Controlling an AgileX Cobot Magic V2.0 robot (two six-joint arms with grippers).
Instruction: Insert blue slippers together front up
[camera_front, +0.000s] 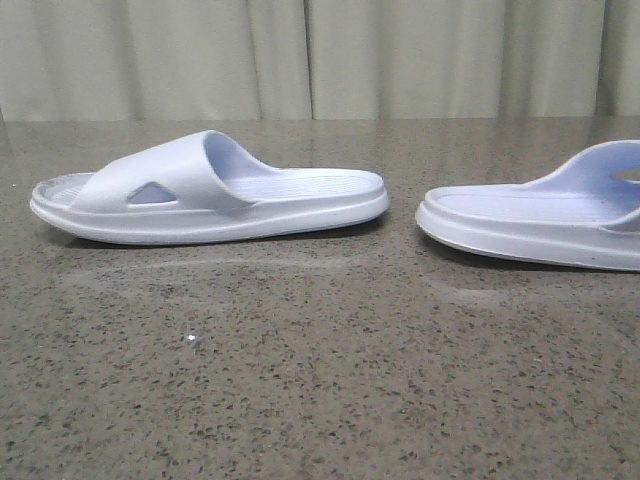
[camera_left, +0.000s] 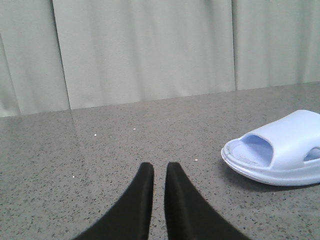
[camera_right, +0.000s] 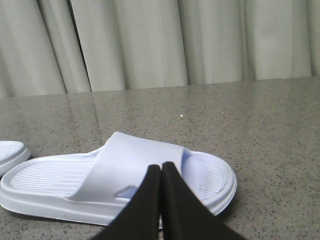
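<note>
Task not begun: left slipper (camera_front: 210, 190) at frame left, right slipper (camera_front: 540, 220) at right edge, apart on the table (camera_front: 300, 380). Left gripper (camera_left: 159, 172) nearly pressed together, right gripper (camera_right: 161, 170) pressed together; both empty.

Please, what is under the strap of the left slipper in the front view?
Under the strap of the left slipper, the ribbed footbed shows through the opening and the triangular cut-out. The strap covers the rest.

You face a speckled grey-brown stone-look tabletop (camera_front: 300, 400) with a slight sheen. Behind its far edge hangs a pale grey-green pleated curtain (camera_front: 320, 55) spanning the full width. Lighting is soft and even.
</note>
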